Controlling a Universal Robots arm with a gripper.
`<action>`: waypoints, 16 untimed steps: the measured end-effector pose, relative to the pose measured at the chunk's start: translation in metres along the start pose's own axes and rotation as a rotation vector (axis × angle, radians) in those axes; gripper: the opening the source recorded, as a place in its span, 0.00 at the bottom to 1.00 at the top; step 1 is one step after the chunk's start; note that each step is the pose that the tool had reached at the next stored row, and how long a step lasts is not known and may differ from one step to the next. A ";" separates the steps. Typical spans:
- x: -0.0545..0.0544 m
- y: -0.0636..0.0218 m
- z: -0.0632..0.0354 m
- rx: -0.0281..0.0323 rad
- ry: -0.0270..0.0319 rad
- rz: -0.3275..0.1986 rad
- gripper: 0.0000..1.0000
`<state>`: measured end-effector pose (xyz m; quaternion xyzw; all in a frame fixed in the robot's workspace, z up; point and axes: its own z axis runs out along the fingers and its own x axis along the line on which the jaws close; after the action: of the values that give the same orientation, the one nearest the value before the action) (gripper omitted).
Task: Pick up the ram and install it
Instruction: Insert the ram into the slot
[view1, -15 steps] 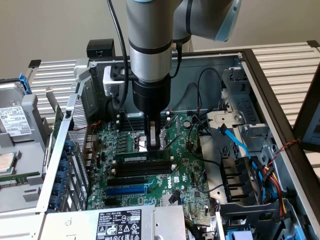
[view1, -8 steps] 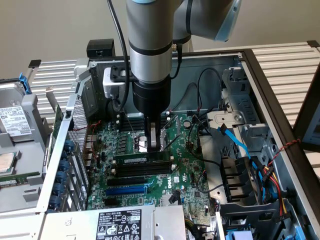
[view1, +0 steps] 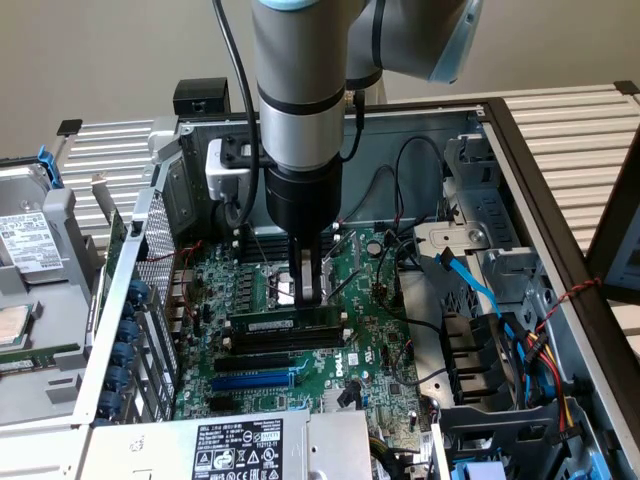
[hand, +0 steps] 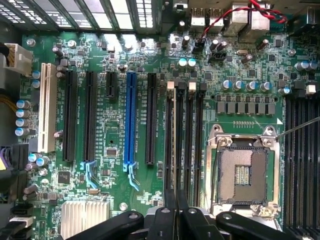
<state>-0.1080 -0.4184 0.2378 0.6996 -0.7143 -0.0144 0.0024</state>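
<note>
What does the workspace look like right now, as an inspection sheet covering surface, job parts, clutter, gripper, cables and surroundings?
surface: open case, motherboard exposed, CPU socket bare.
ram: stands level, edge-up, on the motherboard beside the CPU socket, under the gripper.
clutter: hard drive outside the case, at the exterior view's left.
gripper: above the ram; contact unclear.
cables: blue cable loose in the case at the exterior view's right; black cable runs down the arm.
surroundings: slatted table, plain wall.
</note>
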 end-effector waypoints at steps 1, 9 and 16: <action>0.000 0.0000 0.0004 -0.0001 0.0003 0.000 0.12; 0.000 -0.0001 0.0031 0.0012 0.0031 0.000 0.12; 0.000 0.0003 0.0043 0.0039 0.0070 0.000 0.12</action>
<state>-0.1084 -0.4185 0.2335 0.6996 -0.7144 -0.0106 0.0035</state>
